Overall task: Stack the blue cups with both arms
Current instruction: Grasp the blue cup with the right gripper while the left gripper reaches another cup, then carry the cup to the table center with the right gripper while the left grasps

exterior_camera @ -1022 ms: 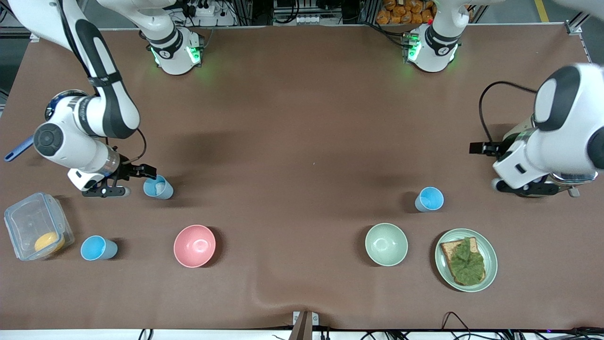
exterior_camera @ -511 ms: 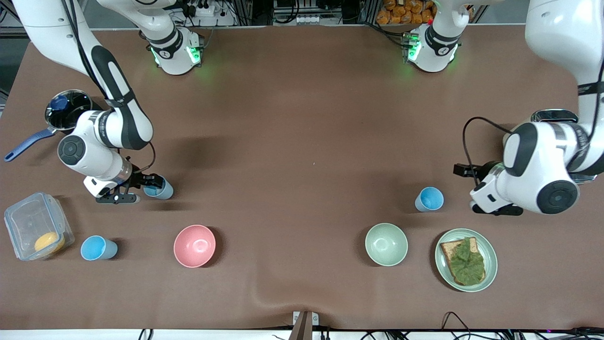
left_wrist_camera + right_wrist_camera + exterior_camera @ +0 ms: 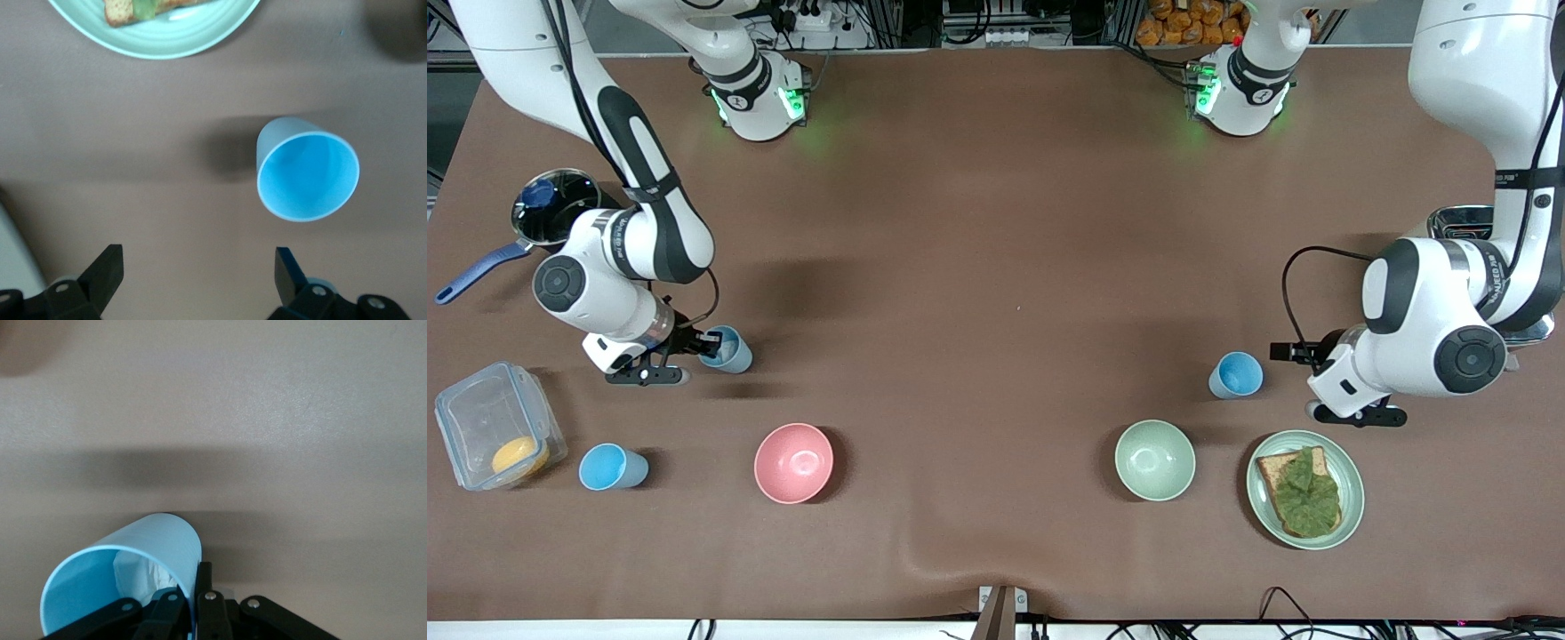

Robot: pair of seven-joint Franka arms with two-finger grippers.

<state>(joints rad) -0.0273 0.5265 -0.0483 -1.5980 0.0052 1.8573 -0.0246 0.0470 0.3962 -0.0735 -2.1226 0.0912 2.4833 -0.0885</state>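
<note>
At right arm's end, right pincer (image 3: 190, 597) pinches blue cup (image 3: 127, 577) rim.

The front view looks steeply down from high over the whole bench (image 3: 996, 267), facing both arm bases. The left wrist view looks straight down, close, past the left gripper (image 3: 193, 283) at a blue cup (image 3: 307, 175) also seen from the front (image 3: 1235, 374). The right wrist view sits closer, its cup (image 3: 127, 577) pressed against the right gripper (image 3: 190, 600).

Left claw (image 3: 193, 283): fingertips only, the body cropped away.
Green plate (image 3: 160, 30): mostly out of frame.
Cup (image 3: 127, 580): wholly in frame.
</note>
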